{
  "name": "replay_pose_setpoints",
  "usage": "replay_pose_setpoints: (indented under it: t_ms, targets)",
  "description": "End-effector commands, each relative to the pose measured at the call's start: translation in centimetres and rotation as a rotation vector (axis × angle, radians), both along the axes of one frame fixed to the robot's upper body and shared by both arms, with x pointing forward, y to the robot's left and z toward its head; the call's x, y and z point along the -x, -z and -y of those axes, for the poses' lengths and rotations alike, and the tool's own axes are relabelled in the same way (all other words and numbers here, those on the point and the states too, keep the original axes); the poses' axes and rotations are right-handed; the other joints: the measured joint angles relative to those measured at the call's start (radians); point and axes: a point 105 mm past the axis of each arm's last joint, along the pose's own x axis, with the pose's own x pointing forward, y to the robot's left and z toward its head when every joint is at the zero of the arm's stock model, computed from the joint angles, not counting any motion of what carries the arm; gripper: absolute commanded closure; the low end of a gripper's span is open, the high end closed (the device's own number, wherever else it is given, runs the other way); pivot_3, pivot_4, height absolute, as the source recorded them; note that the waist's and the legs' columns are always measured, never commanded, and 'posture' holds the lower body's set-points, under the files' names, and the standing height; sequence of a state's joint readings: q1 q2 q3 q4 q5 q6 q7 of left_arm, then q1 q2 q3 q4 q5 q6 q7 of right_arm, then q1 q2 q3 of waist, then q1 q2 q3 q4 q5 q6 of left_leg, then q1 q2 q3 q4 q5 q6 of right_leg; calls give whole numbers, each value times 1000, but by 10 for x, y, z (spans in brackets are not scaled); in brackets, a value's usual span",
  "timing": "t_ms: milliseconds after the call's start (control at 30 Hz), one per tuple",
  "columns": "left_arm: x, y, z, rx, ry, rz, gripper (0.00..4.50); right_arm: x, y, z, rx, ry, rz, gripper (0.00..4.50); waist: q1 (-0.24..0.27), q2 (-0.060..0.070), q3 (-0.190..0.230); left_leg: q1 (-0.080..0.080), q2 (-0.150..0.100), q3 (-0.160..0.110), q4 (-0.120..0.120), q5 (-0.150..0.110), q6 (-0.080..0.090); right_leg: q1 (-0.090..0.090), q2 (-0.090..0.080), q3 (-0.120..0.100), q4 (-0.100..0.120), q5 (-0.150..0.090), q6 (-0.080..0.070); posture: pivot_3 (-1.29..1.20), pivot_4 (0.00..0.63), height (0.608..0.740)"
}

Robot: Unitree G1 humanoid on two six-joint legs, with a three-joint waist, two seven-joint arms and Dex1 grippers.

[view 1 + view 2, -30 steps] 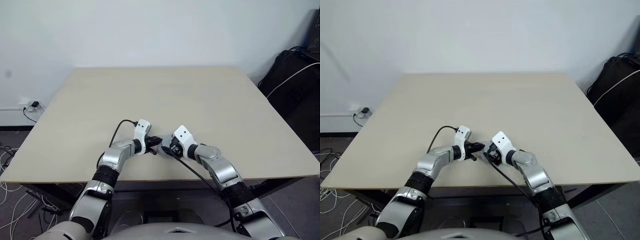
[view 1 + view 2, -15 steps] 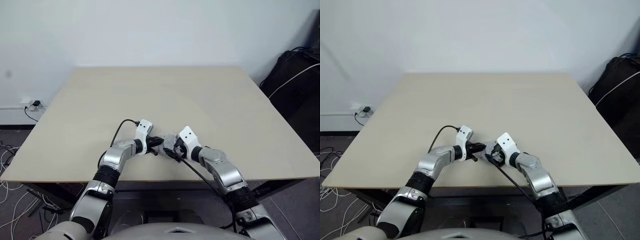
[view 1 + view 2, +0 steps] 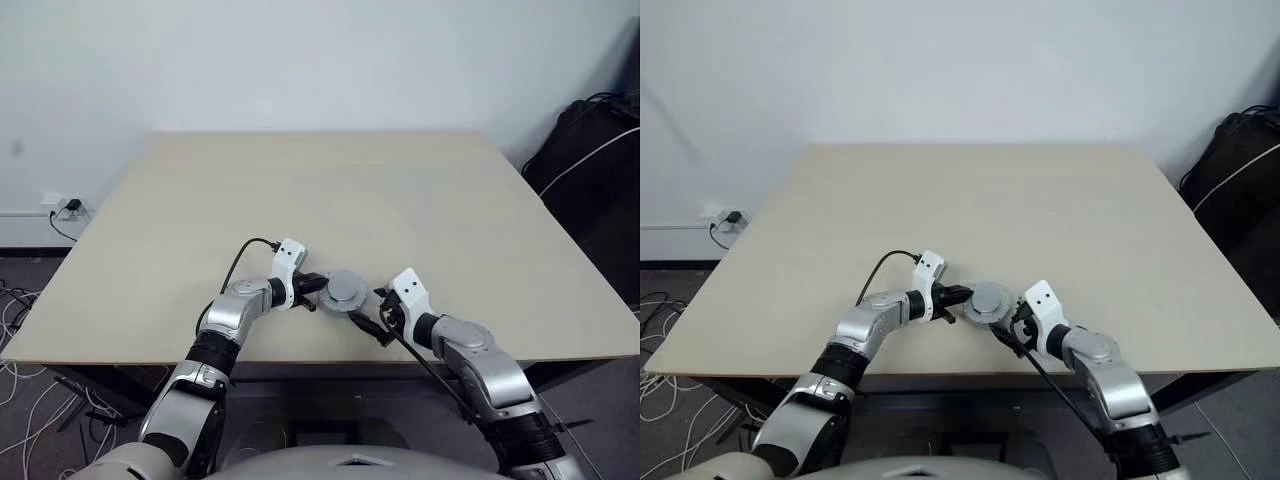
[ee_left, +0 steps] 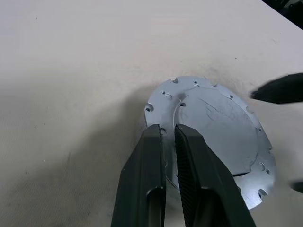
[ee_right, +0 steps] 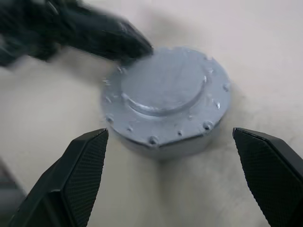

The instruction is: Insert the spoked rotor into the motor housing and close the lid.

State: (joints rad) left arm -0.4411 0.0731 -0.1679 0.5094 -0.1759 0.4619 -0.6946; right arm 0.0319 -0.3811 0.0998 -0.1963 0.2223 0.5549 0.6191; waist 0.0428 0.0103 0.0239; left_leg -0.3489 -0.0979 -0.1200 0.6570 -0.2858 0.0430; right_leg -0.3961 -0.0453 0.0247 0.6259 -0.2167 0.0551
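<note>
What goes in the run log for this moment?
lid: on housing | left gripper: shut on lid rim | right gripper: open, apart from lid | table

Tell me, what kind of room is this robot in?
Probably an office or lab room: a plain beige table against a bare white wall, cables and a wall socket on the floor side, and a grey motor part being assembled.

An office or lab room: plain beige table by a white wall; floor cables.

Grey lid seated on housing
</note>
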Motion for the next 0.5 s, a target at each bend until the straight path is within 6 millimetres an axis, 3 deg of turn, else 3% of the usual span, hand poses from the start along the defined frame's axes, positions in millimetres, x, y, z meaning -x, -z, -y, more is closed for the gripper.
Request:
replay_pose_setpoints:
  t_ms: [33,167,300,500]
  targets:
    - [4,-3,11,18,42,9,3997,-9,-31,4,-115,57,98,27,1,-1,1,0,0,0,0,0,0,0,0,0,0,0,0,0,0,740]
    - [5,-3,12,15,48,10,3997,-15,-26,10,-214,179,52,27,1,-2,1,0,0,0,0,-1,0,0,0,0,0,0,0,0,0,740]
    - [5,-3,13,15,53,12,3997,-27,-4,18,-293,391,-77,27,2,-1,1,-1,0,0,0,-1,1,-1,0,1,0,0,0,0,0,740]
    - [5,-3,13,14,54,15,3997,-24,10,1,-431,415,-271,27,2,0,0,-1,-1,0,-1,-1,1,-2,0,2,0,0,-2,0,0,740]
